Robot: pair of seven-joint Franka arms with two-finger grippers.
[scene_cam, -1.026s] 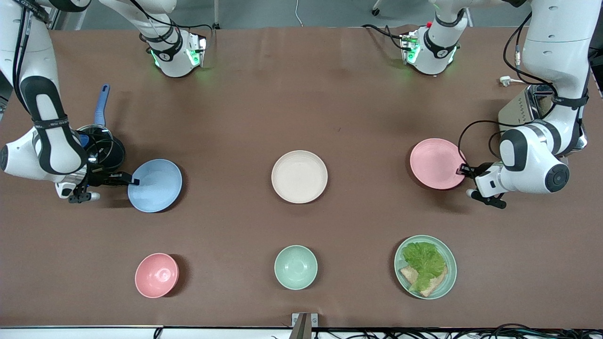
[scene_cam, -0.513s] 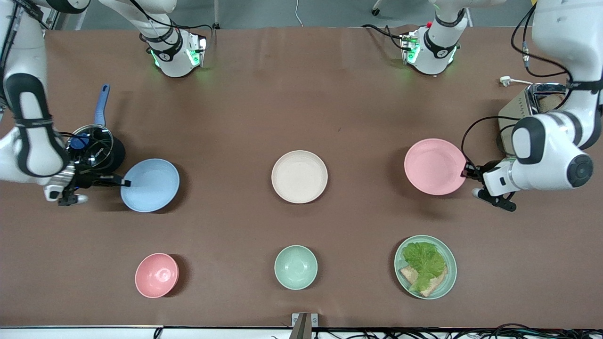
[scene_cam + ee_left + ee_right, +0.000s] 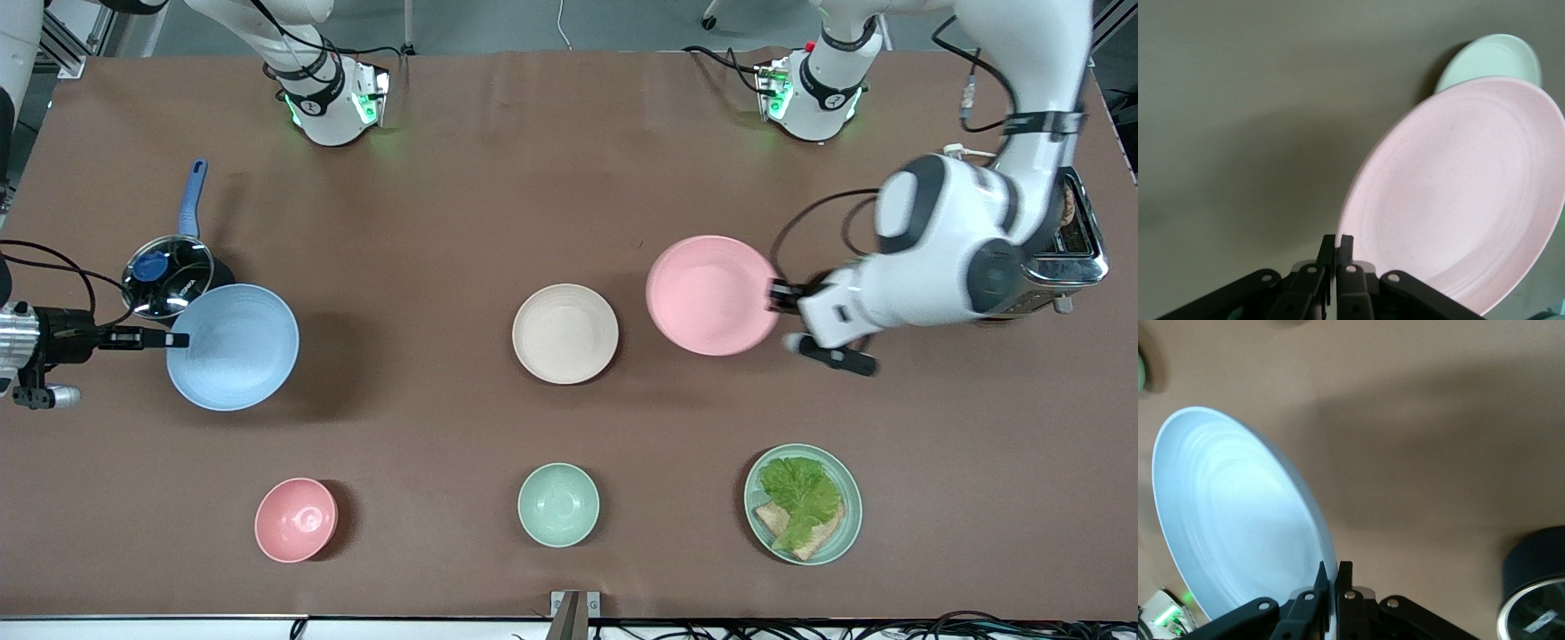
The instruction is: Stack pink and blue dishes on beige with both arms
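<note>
A: Item 1, left end effector (image 3: 775, 296)?
B: Fingers clamped on rim of pink plate (image 3: 711, 294), plate carried in the air over the tabletop (image 3: 498, 178), just beside the beige plate (image 3: 564, 333) toward the left arm's end. Left wrist view: fingers (image 3: 1345, 250) pressed together on the plate edge (image 3: 1458, 200).

A: Item 2, right end effector (image 3: 176, 339)?
B: Pinched onto rim of blue plate (image 3: 233, 347), also off the tabletop, judging by the shadow under it. Right wrist view shows the rim (image 3: 1238, 520) caught between closed fingers (image 3: 1343, 577).

A: Beige plate?
B: Flat on tabletop, mid-table, between the two end effectors; nearer the left one, well apart from the right one. Nothing on it.

A: Other stock?
B: Lidded pan w/ blue handle (image 3: 169, 262) right by the right end effector, farther from the front camera. Toaster (image 3: 1071, 244) under the left arm's forearm, partly hidden. Row nearest the camera: pink bowl (image 3: 296, 519), mint bowl (image 3: 558, 504), mint plate w/ lettuce and bread (image 3: 803, 504). Pale green shape past the pink plate in left wrist view (image 3: 1491, 60), can't tell which piece.
</note>
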